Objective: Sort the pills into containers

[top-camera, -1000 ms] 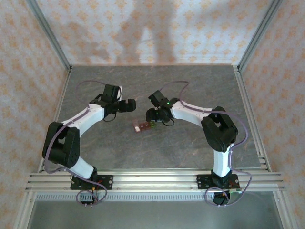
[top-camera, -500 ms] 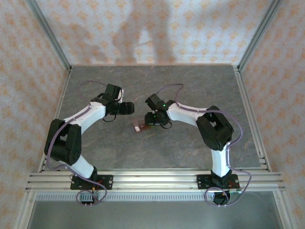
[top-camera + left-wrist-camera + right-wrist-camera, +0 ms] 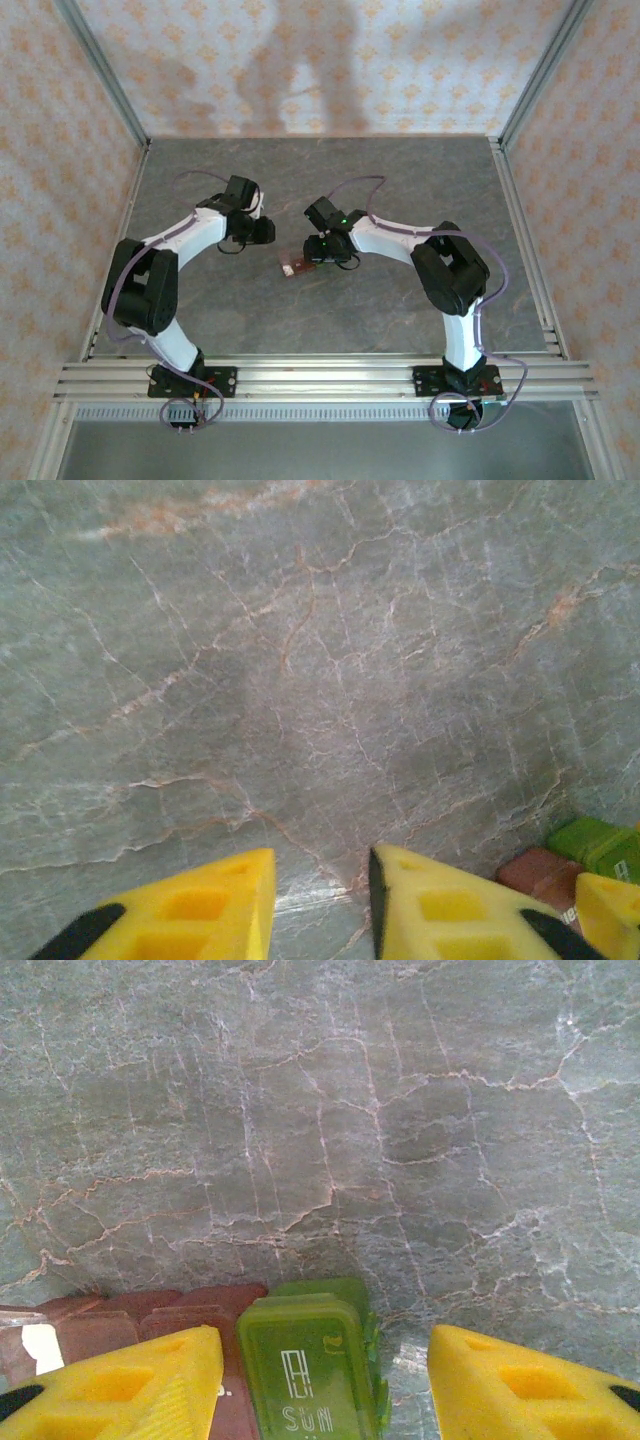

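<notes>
Surface: a grey veined stone table [image 3: 400, 180] boxed in by wallpapered walls [image 3: 330, 60].

Top view, change: the left arm has folded its elbow back and the left gripper [image 3: 262, 230] has come down a little, still close to the strip. The right gripper [image 3: 322, 252] has settled lower over the strip's right end.

Top view, meaning: the right arm seems to be taking over at the containers [image 3: 296, 266], which lie mid-table between the two grippers. No pill is visible, so sorting looks barely begun.

Left wrist view: the left gripper [image 3: 322, 865] has its fingers moderately apart with nothing but bare stone between them. The containers [image 3: 540, 872] sit at the lower right, just outside its fingers.

Right wrist view: the right gripper [image 3: 325, 1345] is spread wide and grips nothing. The green end [image 3: 305, 1360], lid closed and printed SUN, lies between its fingers.

Containers' look: joined reddish-brown boxes run left from the green one. The far-left box shows a white patch; I cannot tell whether it is a pill or a lid.
</notes>
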Robot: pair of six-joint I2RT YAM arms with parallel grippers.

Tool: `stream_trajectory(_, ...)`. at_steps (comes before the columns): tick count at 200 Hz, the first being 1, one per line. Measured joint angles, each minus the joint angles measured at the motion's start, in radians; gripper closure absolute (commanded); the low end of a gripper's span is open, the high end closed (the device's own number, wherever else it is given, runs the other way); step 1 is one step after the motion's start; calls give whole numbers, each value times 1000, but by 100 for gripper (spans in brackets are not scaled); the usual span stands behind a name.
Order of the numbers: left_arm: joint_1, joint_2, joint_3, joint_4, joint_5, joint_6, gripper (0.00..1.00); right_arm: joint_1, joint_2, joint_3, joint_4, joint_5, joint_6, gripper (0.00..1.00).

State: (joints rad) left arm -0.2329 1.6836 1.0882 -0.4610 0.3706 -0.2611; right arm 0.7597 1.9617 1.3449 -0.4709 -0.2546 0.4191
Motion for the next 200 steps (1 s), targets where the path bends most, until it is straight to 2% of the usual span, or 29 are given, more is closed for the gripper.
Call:
stream_trajectory(24,0,34,17,-18,25,2,93,0,0,0,0,0,7,44)
stream_trajectory(144,-85,54,28,-37,71,-8,93,2,0,-13,27,-3,34,46)
stream_trajectory(200,-108,-24,-31,-45,75,-34,93,2,0,-17,39,-3,40,46)
